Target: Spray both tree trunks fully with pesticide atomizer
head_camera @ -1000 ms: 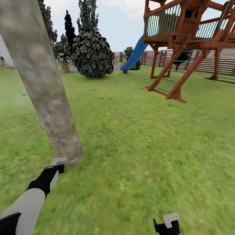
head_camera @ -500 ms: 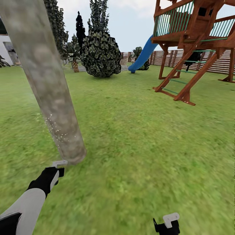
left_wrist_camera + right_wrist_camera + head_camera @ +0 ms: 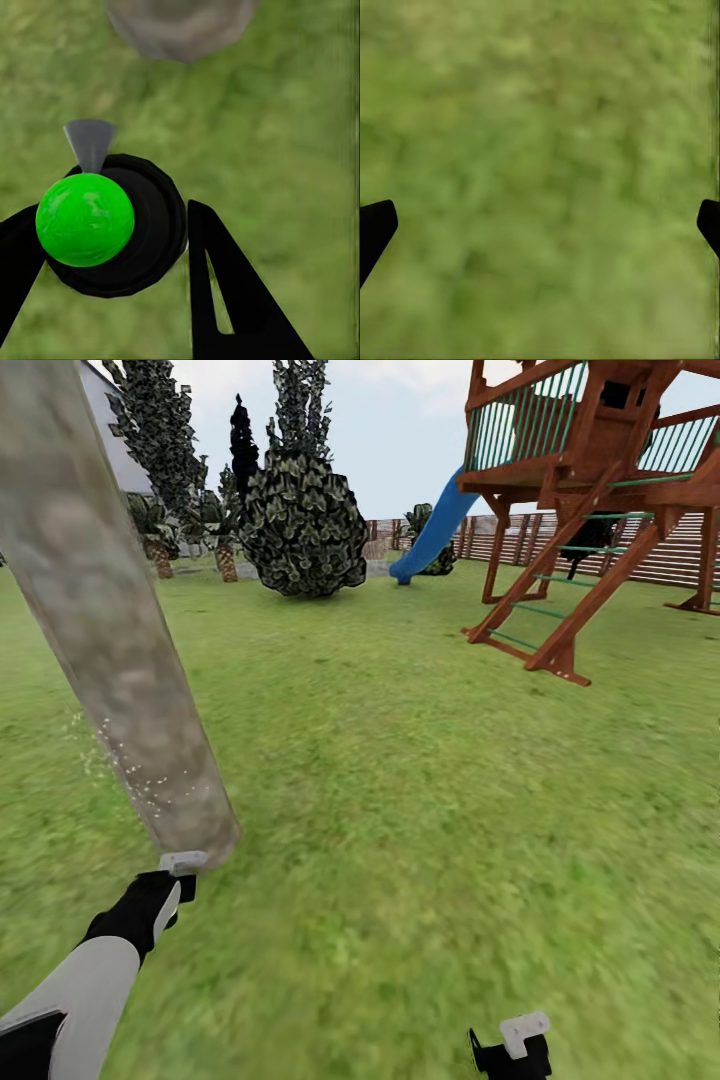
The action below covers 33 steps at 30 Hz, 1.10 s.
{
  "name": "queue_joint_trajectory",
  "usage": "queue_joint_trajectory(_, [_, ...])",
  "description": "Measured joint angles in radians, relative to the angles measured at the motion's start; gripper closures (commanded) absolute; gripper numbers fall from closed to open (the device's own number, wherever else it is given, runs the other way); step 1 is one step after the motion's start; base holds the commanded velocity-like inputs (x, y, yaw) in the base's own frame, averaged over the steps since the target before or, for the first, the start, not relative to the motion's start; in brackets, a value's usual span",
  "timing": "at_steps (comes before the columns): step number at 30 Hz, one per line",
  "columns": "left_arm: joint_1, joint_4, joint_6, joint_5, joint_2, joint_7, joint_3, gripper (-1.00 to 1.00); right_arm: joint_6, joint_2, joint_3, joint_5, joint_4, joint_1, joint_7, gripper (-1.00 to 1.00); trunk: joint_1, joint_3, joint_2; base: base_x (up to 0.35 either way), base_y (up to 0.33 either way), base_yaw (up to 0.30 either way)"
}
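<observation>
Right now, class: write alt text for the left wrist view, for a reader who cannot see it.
The left gripper holds a black atomizer with a bright green top over lawn. Its grey nozzle points toward the base of a grey trunk.

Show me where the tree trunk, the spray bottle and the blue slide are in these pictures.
tree trunk (image 3: 120,660), head view, middle of the pale column.
spray bottle (image 3: 112,225), left wrist view, round dark body with green cap, between the left gripper's fingers.
blue slide (image 3: 432,532), head view, middle of the chute.

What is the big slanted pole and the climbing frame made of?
The pole is a tree trunk: pale grey-brown, mottled, matte, so probably smooth bark. The climbing frame looks like reddish-brown stained wood beams with green rails, maybe painted metal. Its slide is plain blue, likely plastic.
</observation>
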<state>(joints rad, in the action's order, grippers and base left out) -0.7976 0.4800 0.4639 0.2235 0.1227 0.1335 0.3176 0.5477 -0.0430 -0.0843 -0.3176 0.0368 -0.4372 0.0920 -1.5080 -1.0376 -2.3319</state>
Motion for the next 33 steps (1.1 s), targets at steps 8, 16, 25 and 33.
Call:
queue_joint_trajectory(8, [0.000,0.004,-0.001,-0.001,0.000,0.002,0.001,1.00,0.000,0.000,0.000,0.000,0.000,0.000,0.000,-1.00,0.000,0.000,0.000,0.111,-0.266,0.184])
queue_joint_trajectory(16, [0.000,0.004,-0.001,-0.002,0.000,0.002,0.002,1.00,0.000,0.000,0.000,0.000,0.000,0.000,0.000,-1.00,0.000,0.000,0.000,0.150,-0.259,0.275])
queue_joint_trajectory(25, [0.000,0.005,-0.001,-0.002,0.000,0.002,0.002,1.00,0.000,0.001,0.000,0.000,0.000,0.000,0.000,-1.00,0.000,0.000,0.000,0.200,-0.230,0.039])
queue_joint_trajectory(33, [0.000,0.005,-0.001,-0.002,0.000,0.002,0.004,1.00,0.000,0.002,0.001,0.000,0.000,0.000,0.000,-1.00,0.000,0.000,0.000,0.202,-0.228,0.155])
